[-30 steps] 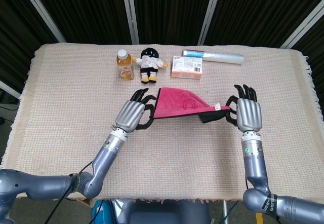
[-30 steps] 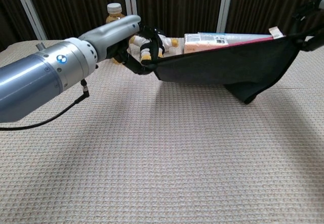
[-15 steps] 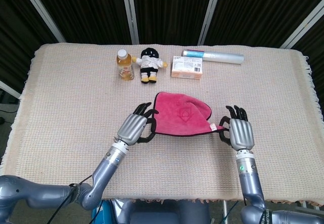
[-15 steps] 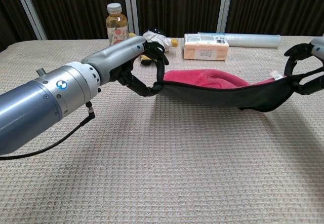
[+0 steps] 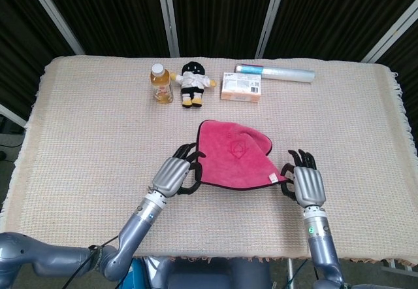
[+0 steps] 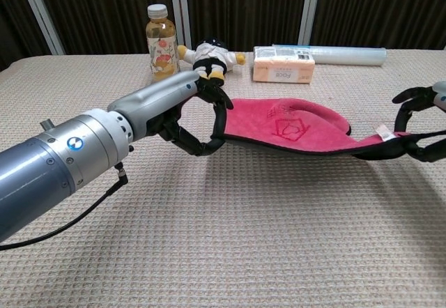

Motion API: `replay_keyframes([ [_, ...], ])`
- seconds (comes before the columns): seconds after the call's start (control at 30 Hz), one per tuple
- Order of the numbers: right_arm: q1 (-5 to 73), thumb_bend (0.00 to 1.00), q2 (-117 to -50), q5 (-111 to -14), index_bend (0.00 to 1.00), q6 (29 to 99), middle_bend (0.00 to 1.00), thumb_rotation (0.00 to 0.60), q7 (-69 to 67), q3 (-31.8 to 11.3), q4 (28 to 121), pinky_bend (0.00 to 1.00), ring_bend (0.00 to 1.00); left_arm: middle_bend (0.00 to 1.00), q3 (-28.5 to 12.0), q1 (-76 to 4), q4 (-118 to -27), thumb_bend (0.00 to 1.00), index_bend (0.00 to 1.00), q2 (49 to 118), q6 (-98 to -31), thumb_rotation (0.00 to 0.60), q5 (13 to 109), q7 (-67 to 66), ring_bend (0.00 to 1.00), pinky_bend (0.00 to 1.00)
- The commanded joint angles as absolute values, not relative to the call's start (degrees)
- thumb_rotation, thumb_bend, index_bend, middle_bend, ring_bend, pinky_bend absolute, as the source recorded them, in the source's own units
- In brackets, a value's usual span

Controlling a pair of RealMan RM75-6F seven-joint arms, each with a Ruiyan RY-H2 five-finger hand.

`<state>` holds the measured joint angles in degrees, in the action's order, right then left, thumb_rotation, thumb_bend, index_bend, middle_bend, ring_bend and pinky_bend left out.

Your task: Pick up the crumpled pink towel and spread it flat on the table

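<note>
Pink towel (image 5: 234, 155) sits mid-bench, slightly toward the near edge, mostly opened out, stretched between both hands. Far part lies on the bench (image 5: 91, 119) cloth; in the chest view the near edge sags just above the surface, dark underside showing. Embroidered logo faces up.

Left hand (image 5: 175, 175) grips the towel's near-left corner, fingers (image 6: 217, 106) curled around the edge, thumb underneath. Right hand (image 5: 305, 182) pinches the near-right corner by the white tag (image 6: 382, 132); other fingers spread loosely. Both hands low, close to the bench, palms down.

Along the far edge, well apart from the towel: juice bottle (image 5: 160, 83) upright, plush doll (image 5: 192, 82) just to its right, lying on its back, small orange-white box (image 5: 242, 86) next, and a clear plastic-wrapped roll (image 5: 274, 72) lying lengthwise behind the box toward the far-right corner. Bench covered with a beige woven cloth, fringe at the right edge.
</note>
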<state>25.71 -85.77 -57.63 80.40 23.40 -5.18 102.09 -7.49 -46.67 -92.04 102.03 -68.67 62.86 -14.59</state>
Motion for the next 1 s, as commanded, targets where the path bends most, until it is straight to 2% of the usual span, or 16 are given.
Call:
replay_keyframes([
  [0.03, 24.8, 0.59, -86.0, -58.8, 0.66, 80.9, 0.15, 0.6, 23.2, -4.2, 102.3, 0.0, 0.0, 0.21, -7.1, -45.9, -92.7, 0.48, 0.61, 101.9, -69.0, 0.6, 63.4, -14.6, 0.0, 0.0],
  [0.53, 19.9, 0.59, -87.4, -64.2, 0.66, 82.7, 0.15, 0.6, 21.6, 0.5, 101.1, 0.0, 0.0, 0.21, -3.6, -42.0, -95.6, 0.48, 0.61, 101.4, -70.3, 0.6, 67.4, -15.0, 0.0, 0.0],
  [1.0, 16.1, 0.59, -87.7, -68.7, 0.66, 83.8, 0.15, 0.6, 20.2, 3.1, 100.4, 0.0, 0.0, 0.21, -0.7, -38.4, -99.0, 0.48, 0.61, 99.7, -71.8, 0.6, 72.1, -15.0, 0.0, 0.0],
])
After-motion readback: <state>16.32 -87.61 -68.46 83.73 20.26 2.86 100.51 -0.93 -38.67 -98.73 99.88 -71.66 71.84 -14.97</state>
